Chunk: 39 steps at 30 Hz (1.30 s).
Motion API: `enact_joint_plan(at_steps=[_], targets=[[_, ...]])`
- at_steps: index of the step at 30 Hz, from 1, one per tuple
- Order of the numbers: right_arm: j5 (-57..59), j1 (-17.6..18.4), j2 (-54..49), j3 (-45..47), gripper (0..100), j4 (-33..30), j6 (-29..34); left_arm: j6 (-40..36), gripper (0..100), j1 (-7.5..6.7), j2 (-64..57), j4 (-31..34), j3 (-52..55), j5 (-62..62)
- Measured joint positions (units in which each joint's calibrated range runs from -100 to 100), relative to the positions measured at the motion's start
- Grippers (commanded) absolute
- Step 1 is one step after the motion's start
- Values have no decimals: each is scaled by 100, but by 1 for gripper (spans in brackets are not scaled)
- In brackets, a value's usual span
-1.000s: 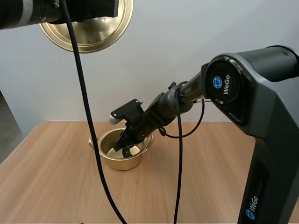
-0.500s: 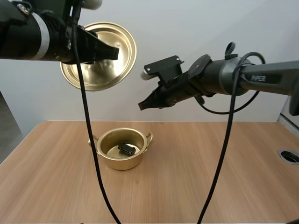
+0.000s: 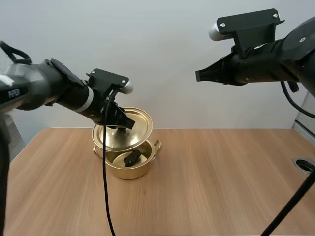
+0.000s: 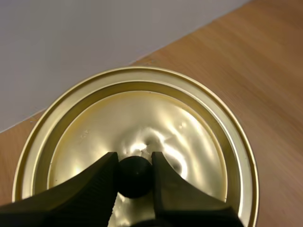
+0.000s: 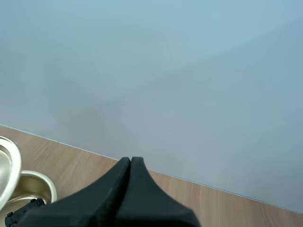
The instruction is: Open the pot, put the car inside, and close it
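Observation:
A brass pot (image 3: 129, 168) stands on the wooden table left of centre, and a small black car (image 3: 131, 158) lies inside it. My left gripper (image 3: 124, 124) holds the brass lid (image 3: 123, 131) tilted just above the pot's back rim. In the left wrist view my fingers (image 4: 102, 182) pinch the lid's black knob (image 4: 135, 176) between them, over the lid (image 4: 189, 127). My right gripper (image 3: 199, 76) is raised high at the right, shut with nothing in it. In the right wrist view its tips (image 5: 130, 161) lie together, with the pot (image 5: 35, 189), the car (image 5: 21, 212) and the lid's edge (image 5: 7, 163) below.
The wooden table (image 3: 221, 187) stretches to the right of the pot. A round metal hole (image 3: 304, 164) sits at the table's right edge. A plain wall stands behind.
My left arm has brought the lid down from high at the left to just over the pot. My right arm has pulled up and to the right, away from the pot.

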Motion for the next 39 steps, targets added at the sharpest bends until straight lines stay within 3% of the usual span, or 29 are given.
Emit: enact_joint_plan(at_steps=[7,21,24,26,29,30,33,39], targets=[[112,0,-171,290,0,-39,79,-316,0,-466,873,500,0,-1076],[-256,0,-171,696,0,-38,29,-408,1,-492,1814,841,0,-1606],[-256,0,-171,696,0,-38,7,-340,22,-492,1884,873,0,-1612],[-256,0,-171,696,0,-38,7,-340,46,-492,1926,883,0,-1612],[-256,0,-171,696,0,-38,7,-340,95,-492,1906,899,0,-1637],[-256,0,-171,696,0,-38,7,-350,100,-492,1881,919,0,-1617],[-256,0,-171,696,0,-91,7,-477,100,-474,1724,931,-13,-1607],[-378,0,-171,696,0,-134,-7,-428,100,-284,887,591,-22,-2326]])
